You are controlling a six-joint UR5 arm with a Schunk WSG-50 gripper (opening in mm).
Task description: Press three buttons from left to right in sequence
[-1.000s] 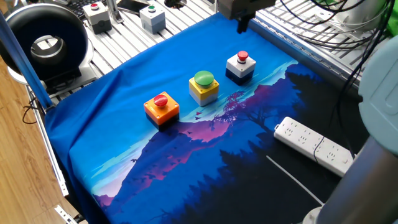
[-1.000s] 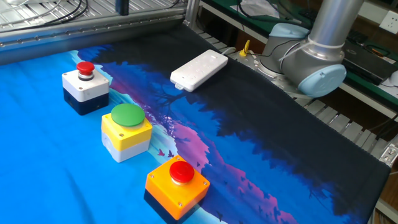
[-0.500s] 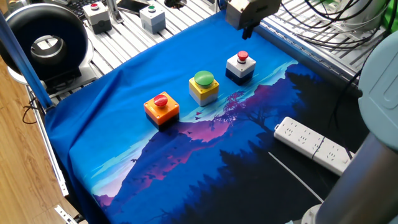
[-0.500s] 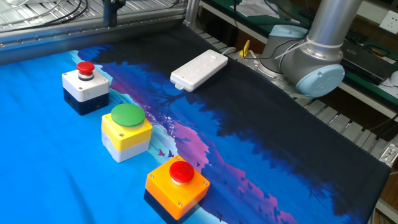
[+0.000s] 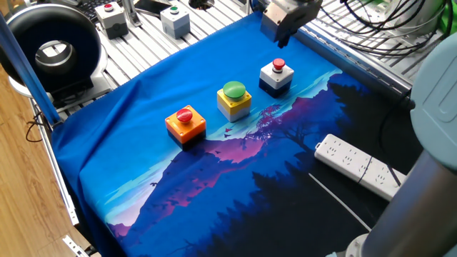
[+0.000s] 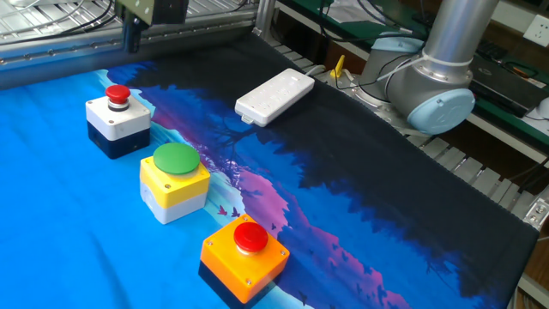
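We see the three buttons lined up in a diagonal row on the blue part of the printed cloth (image 5: 128, 135). The orange box with the red cap (image 5: 186, 123) sits at the left end of the row, the yellow box with the big green dome (image 5: 234, 99) is in the middle, and the white-and-navy box with the small red cap (image 5: 276, 76) is at the far end. Each stands apart from its neighbour, all upright, caps facing up.

Above and just beyond the white-and-navy box we find the gripper (image 5: 280, 38), hanging in the air, clear of the cap. In the other fixed view its dark tip (image 6: 131, 39) shows near the top edge, beyond that same box (image 6: 118, 117). Whether its fingers are spread or pressed together, we cannot tell from either side.

Further out, a white power strip (image 5: 363, 168) lies on the dark half of the cloth, well apart from the buttons. Past the cloth's far edge, two grey boxes, one red-capped (image 5: 111, 19) and one green-capped (image 5: 175, 21), rest on the metal slats beside a large black ring (image 5: 50, 43).
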